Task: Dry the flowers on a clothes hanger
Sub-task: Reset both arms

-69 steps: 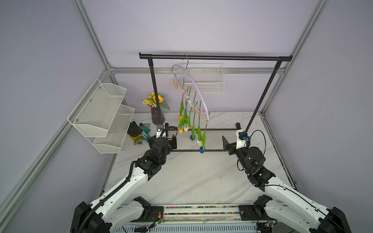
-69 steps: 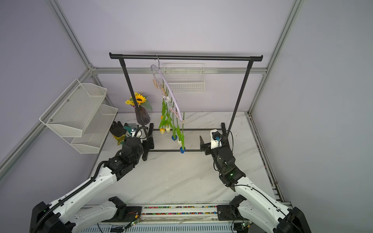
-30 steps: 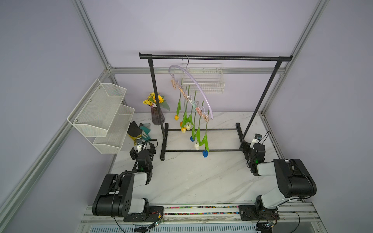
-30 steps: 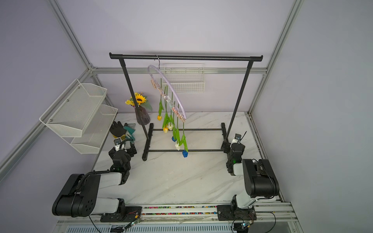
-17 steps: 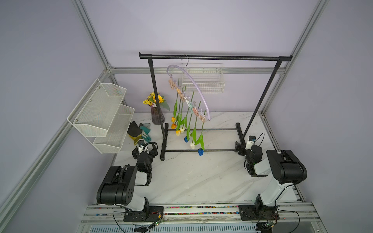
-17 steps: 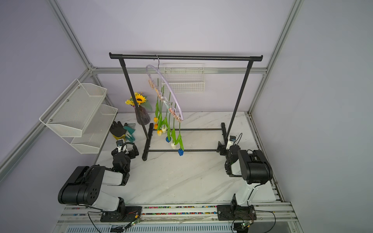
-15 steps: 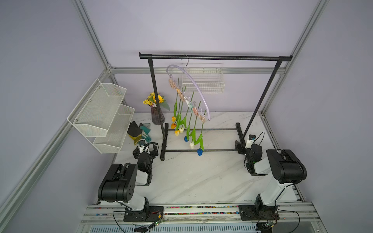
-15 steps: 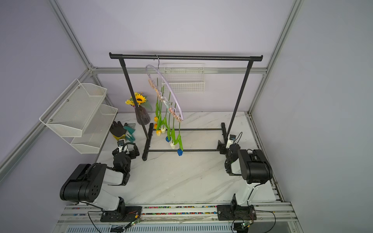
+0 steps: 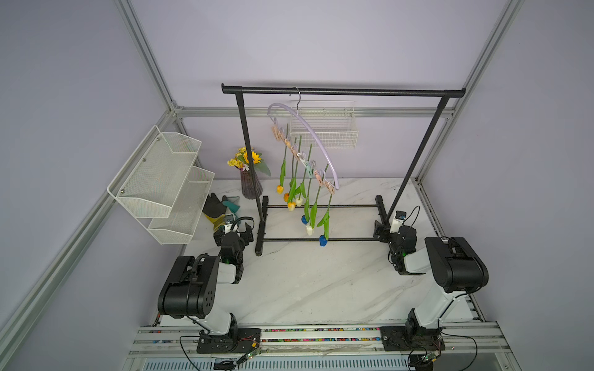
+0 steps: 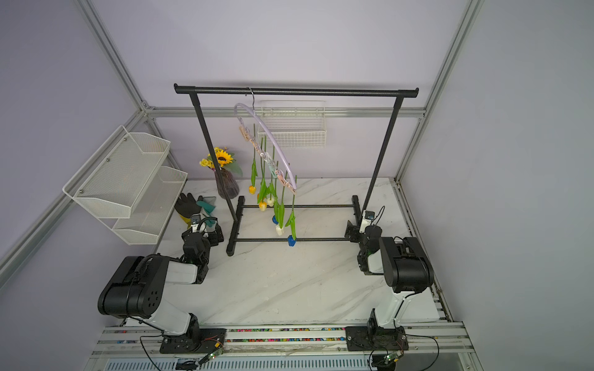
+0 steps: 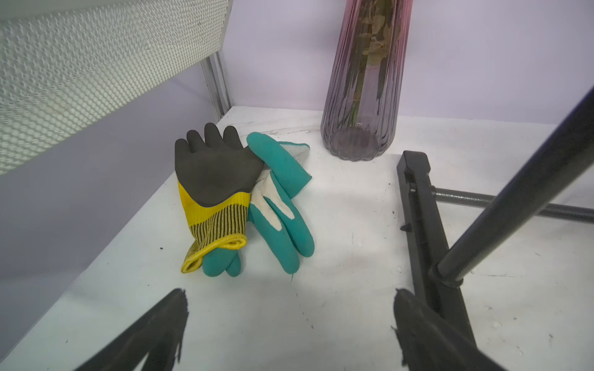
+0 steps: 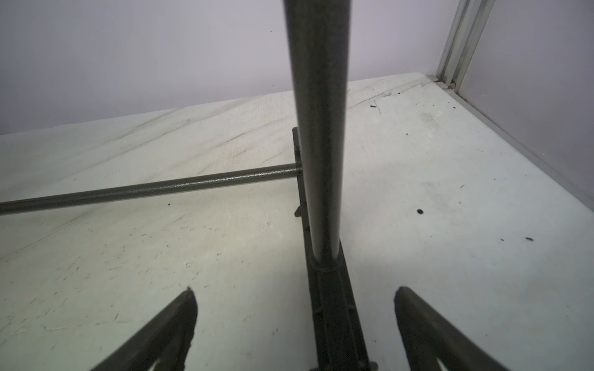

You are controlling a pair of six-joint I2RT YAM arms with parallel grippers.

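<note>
**Item 1, the flowers** (image 9: 307, 208): tulips, hanging head-down, their stems pinched in the clips of the clothes hanger (image 9: 321, 144). None is lying on the surface (image 9: 321, 282). By my reading, hanging them upside down is keeping them clear of the marble and straight while they dry.

**Item 2, the clothes hanger:** hanging by its hook from the top bar of the garment rack (image 9: 353, 92), with one end pointing toward your arms.

**Item 3, your left fingers** (image 11: 154, 327): standing spread wide and pinching nothing. They are hovering low over bare surface, with the gloves (image 11: 225, 192) and the vase (image 11: 363, 96) ahead.

**Item 4, your right fingers** (image 12: 167, 327): spread wide and carrying nothing. The rack's foot is showing between them, and I cannot tell whether they are touching it.

**Note:** both arms are sitting folded at the near corners, so the job is looking finished.
</note>
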